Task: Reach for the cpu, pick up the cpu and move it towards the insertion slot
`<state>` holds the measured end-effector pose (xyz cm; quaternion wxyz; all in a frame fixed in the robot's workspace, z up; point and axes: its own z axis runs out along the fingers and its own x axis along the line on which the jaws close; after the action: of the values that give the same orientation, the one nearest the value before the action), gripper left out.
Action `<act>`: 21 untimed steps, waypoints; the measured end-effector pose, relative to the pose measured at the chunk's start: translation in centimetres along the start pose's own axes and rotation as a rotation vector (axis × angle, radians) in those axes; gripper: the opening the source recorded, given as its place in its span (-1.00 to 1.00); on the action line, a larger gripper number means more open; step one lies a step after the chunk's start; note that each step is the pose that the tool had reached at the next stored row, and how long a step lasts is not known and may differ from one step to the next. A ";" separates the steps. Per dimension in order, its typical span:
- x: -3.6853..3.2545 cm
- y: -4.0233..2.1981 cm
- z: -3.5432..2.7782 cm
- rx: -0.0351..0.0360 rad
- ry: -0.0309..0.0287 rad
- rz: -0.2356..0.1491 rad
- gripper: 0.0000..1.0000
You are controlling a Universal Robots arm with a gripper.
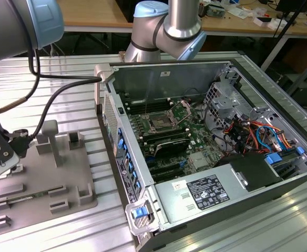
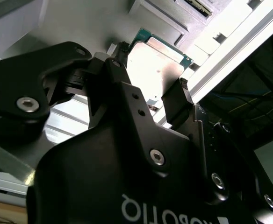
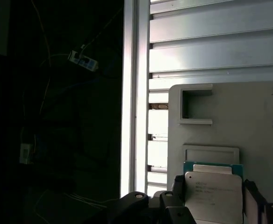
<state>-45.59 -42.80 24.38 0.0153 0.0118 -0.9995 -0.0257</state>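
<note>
Cpu [image 3: 211, 198] is sitting right between the gripper's [image 3: 213, 184] two black fingers [image 3: 178, 184] in both wrist views. Its silvery top faces the camera and a green rim peeks out along one edge. The fingers look pinched onto two opposite sides, one on each, touching the edges, so I'd call that a grip on the chip. It's off the tray [image 3: 248, 116], not resting on it.

The grey tray is right behind it, with a shallow rectangular recess [image 3: 211, 154] just beside the cpu and a deeper square pocket [image 3: 196, 106] further along. The tray lies on the ribbed aluminium table [image 1: 64, 73].

In the exterior view the gripper is down over the tray at that view's far left edge, with a black cable [image 1: 53, 100] trailing off it. The slot [image 1: 159, 123] is well apart from all this, inside the open case [image 1: 195, 68] toward the exterior view's right. It sits on the green board [image 1: 195, 142], silver frame looking hinged open, dark centre showing.
</note>
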 end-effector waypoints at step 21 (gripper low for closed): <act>0.05 0.08 -1.52 0.0000 0.0000 0.000 0.09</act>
<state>-45.59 -42.80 25.90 0.0153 0.0118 -0.9995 -0.0257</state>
